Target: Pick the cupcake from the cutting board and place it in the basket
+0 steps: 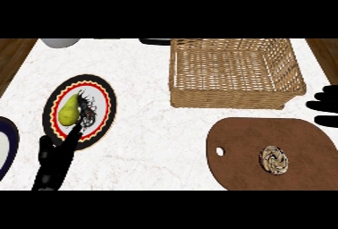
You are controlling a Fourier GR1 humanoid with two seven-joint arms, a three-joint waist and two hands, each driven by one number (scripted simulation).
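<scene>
Cupcake round, swirled top facing up, no long axis, on brown oval board. Woven wicker basket behind. Right hand fingers straight; left hand relaxed by plate.

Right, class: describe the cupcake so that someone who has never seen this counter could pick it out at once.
Find the wicker basket at the counter's far right. Just in front of it lies a brown cutting board with a small hole at its left. The cupcake is the only thing on that board: a small round with a swirled brown-and-cream top, unlike the green pear on the plate to the left.
</scene>
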